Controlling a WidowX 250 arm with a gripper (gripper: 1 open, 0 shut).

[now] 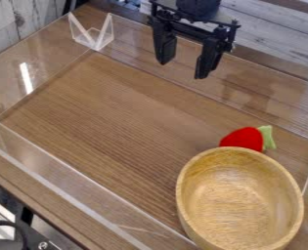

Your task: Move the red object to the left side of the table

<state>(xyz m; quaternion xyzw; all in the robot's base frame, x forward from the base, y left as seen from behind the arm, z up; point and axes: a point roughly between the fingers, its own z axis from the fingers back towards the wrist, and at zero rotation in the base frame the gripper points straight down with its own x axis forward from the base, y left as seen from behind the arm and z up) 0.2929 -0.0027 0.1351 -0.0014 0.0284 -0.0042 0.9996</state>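
Below me lies the table (110,117), a brown wood-grain top with the grain running lengthwise, edged all round by low clear acrylic walls (65,190) that catch pale reflections. My gripper (184,59) hangs above the far part of that surface, near the back wall, pointing down. My two dark fingers (161,44) stand spread wide apart with only air between them; I have hold of nothing.

The red object (243,140), a small toy strawberry with a green leafy top on its right, rests on the wood at the right side of the table, well apart from me. It sits just behind the rim of a big round light wooden bowl (239,205) in the near right corner, so close that I cannot tell whether the two touch.

A clear acrylic bracket (91,31) stands at the far left corner. Behind the back wall run pale wooden planks (281,34).
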